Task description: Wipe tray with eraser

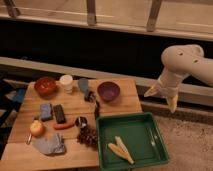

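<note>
The green tray (162, 154) sits at the front right of the wooden table, holding pale yellow corn-like pieces (121, 149) and a small utensil (153, 137). The eraser (59, 113), a dark rectangular block, lies on the left part of the table beside a blue block (46, 111). My gripper (161, 97) hangs off the white arm to the right of the table, above the floor, far from both tray and eraser. Its yellowish fingers (172, 103) are spread open with nothing between them.
On the table: an orange bowl (45, 86), a white cup (66, 82), a grey cup (83, 84), a purple bowl (108, 91), a thin black stick (97, 109), an apple (36, 128), a carrot (63, 126), grapes (88, 136), a grey cloth (49, 145). A dark wall and railing run behind.
</note>
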{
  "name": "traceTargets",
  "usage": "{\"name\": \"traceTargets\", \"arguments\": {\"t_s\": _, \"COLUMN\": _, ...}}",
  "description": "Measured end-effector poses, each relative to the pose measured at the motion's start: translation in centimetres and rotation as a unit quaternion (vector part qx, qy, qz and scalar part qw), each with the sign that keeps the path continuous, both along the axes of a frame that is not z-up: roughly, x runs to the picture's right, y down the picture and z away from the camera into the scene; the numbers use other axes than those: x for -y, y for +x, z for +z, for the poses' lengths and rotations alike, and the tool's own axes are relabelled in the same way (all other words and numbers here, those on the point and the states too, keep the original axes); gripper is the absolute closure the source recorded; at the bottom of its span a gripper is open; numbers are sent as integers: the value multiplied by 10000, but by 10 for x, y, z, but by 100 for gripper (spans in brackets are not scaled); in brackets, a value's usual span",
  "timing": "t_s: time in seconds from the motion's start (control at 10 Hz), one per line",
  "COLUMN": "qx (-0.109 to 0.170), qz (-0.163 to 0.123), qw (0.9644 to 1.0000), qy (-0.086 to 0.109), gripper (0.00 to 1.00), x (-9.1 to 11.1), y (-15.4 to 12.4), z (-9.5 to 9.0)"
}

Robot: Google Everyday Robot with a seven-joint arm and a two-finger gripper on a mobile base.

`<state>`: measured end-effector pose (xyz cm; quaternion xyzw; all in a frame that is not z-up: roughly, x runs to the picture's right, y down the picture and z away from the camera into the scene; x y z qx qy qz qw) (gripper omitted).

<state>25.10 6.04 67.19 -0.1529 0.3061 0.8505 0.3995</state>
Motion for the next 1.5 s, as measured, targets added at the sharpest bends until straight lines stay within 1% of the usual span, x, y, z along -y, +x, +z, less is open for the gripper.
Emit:
{"name": "traceTargets", "arguments": {"t_s": 0.2, "qx": 245, "qz": -309, "qw": 9992, "qy": 16, "gripper": 20, "x": 10, "y": -45, "z": 10}}
{"name": "traceTargets", "arguments": {"t_s": 0.3, "qx": 390, "qz": -469, "qw": 9981, "qy": 9, "gripper": 20, "x": 14, "y": -71, "z": 15}}
{"name": "traceTargets", "arguments": {"t_s": 0.4, "qx": 576, "qz": -707, "qw": 9958, "qy": -43, "gripper": 20, "x": 13, "y": -102, "z": 23}}
{"name": "traceTargets", "arguments": {"t_s": 0.5, "qx": 713, "qz": -857, "qw": 9937, "qy": -96, "gripper": 20, "x": 9, "y": -124, "z": 26}}
{"name": "traceTargets", "arguments": {"t_s": 0.6, "qx": 913, "qz": -1027, "qw": 9904, "qy": -166, "gripper": 20, "x": 3, "y": -150, "z": 29}}
{"name": "traceTargets", "arguments": {"t_s": 0.7, "qx": 974, "qz": -1048, "qw": 9895, "qy": -183, "gripper": 20, "x": 1, "y": -156, "z": 29}}
{"name": "traceTargets", "arguments": {"t_s": 0.9, "qx": 943, "qz": -1065, "qw": 9897, "qy": -180, "gripper": 20, "x": 1, "y": -152, "z": 29}}
{"name": "traceTargets", "arguments": {"t_s": 1.0, "qx": 980, "qz": -1070, "qw": 9892, "qy": -181, "gripper": 20, "x": 2, "y": -157, "z": 29}}
{"name": "traceTargets", "arguments": {"t_s": 1.2, "qx": 948, "qz": -1050, "qw": 9898, "qy": -147, "gripper": 20, "x": 2, "y": -152, "z": 28}}
{"name": "traceTargets", "arguments": {"t_s": 1.3, "qx": 940, "qz": -1066, "qw": 9898, "qy": 51, "gripper": 20, "x": 10, "y": -154, "z": 27}}
{"name": "traceTargets", "arguments": {"t_s": 1.4, "qx": 994, "qz": -1167, "qw": 9880, "qy": 203, "gripper": 20, "x": 19, "y": -163, "z": 25}}
{"name": "traceTargets", "arguments": {"t_s": 1.5, "qx": 1086, "qz": -1253, "qw": 9858, "qy": 250, "gripper": 20, "x": 24, "y": -174, "z": 26}}
